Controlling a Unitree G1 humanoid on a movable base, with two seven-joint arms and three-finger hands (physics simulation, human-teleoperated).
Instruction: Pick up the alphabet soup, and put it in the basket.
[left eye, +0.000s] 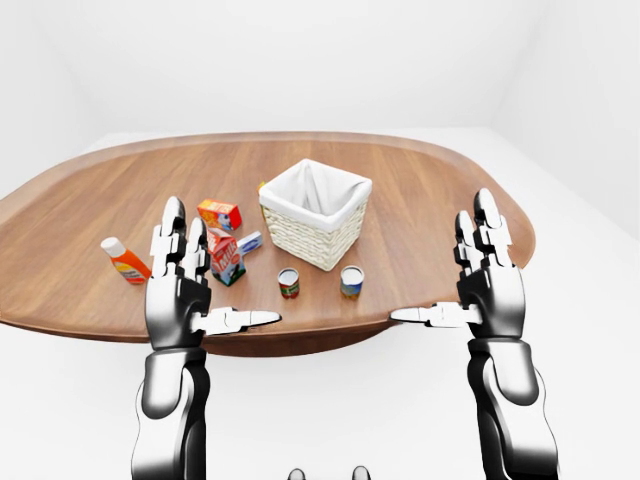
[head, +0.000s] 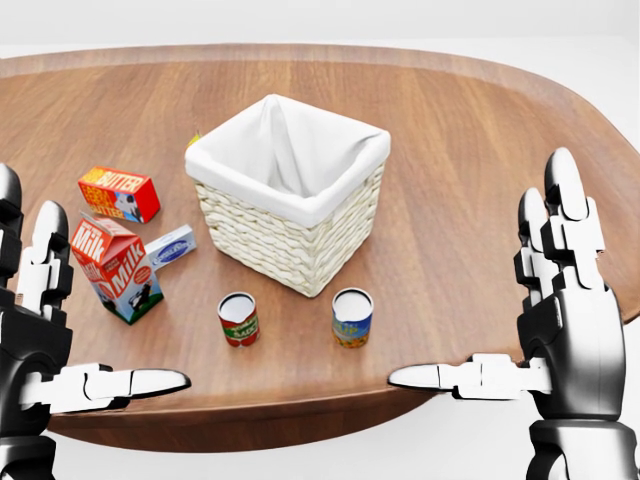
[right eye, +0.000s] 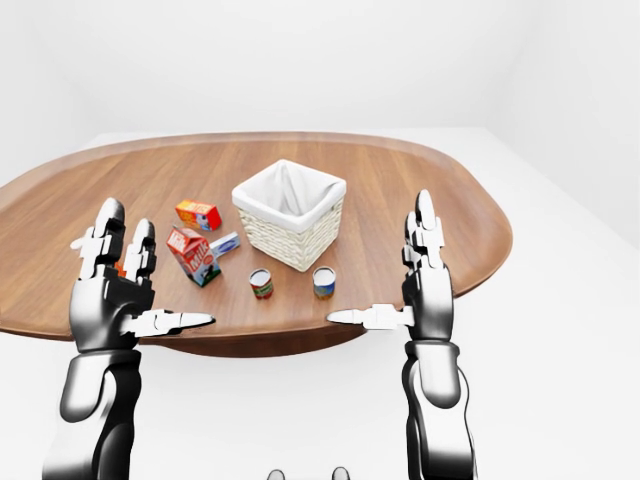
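Reaching in from the bottom corners of the head view, both hands hover over the near rim of the oval wooden surface (head: 480, 150), each with fingers spread apart and thumb stretched inward, holding nothing. The left robot hand (head: 40, 340) stands at about 8 o'clock in that view, the right robot hand (head: 560, 330) at about 4 o'clock. Between the two thumbs the surface's near edge curves across the bottom, and bare wood lies open there, as it does toward 2 o'clock beyond the basket.

The alphabet soup (head: 352, 317) stands upright on its base, long axis vertical, open-looking top facing up, its blue and yellow label turned to the camera. It sits just below the basket's near corner, at roughly 10 o'clock from the right robot hand and well apart from it. A red-labelled can (head: 238, 319) stands upright beside it toward 9 o'clock, with a clear gap between the two.

The basket (head: 300, 235), woven with a white cloth liner, sits near the view's centre, one corner pointing down the view. Toward 9 o'clock stand a milk carton (head: 112, 267), a butter box (head: 118, 193) and a small pale box (head: 168, 246). In the left-eye view an orange bottle (left eye: 125, 262) stands near the left rim.
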